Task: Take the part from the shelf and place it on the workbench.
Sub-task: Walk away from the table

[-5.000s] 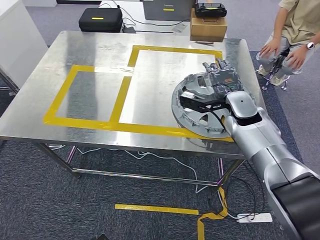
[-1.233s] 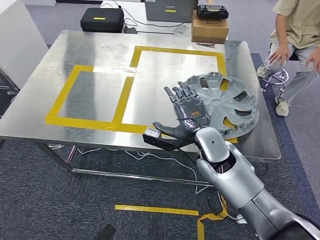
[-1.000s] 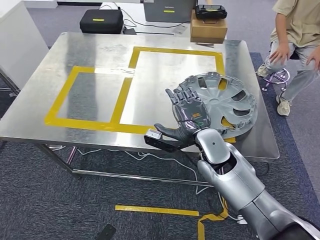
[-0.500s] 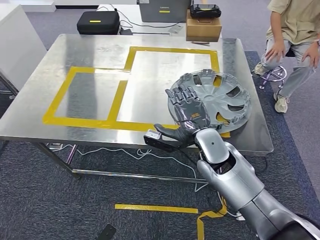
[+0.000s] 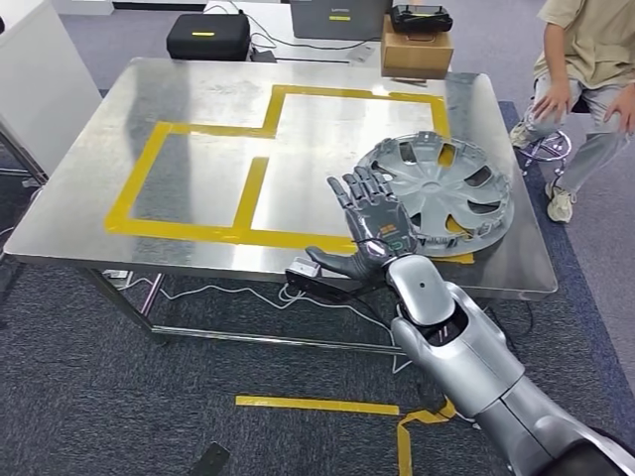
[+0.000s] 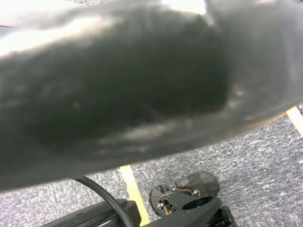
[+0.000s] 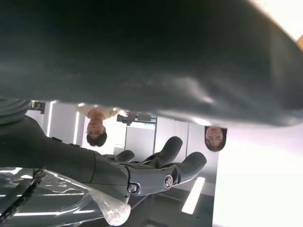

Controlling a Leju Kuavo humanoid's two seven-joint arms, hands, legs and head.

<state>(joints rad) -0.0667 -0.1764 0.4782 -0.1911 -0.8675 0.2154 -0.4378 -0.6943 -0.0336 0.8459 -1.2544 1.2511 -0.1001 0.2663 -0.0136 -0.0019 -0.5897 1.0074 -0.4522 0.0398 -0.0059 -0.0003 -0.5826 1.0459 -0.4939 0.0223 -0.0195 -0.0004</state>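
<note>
- Grey plastic hubcap (image 5: 438, 193), round and shallowly domed, with spokes fanning from a flat centre and curved slots between them.
- Lying flat on the steel workbench (image 5: 202, 99), near its right end, across the right edge of the larger yellow tape outline (image 5: 254, 188); yellow showing through some slots.
- Right hand (image 5: 370, 233) raised over the bench's near edge, just left of the hubcap, fingers spread and upright, thumb stretched sideways, holding nothing.
- From the right wrist camera, dark fingers (image 7: 168, 177) extended and apart.
- Left hand: cannot tell how it is set; the left wrist picture is mostly a dark blur above carpet.
- Seated person (image 5: 584, 59) beyond the bench's far right corner; cardboard box (image 5: 416, 50) and black case (image 5: 208, 35) on a white table behind.
</note>
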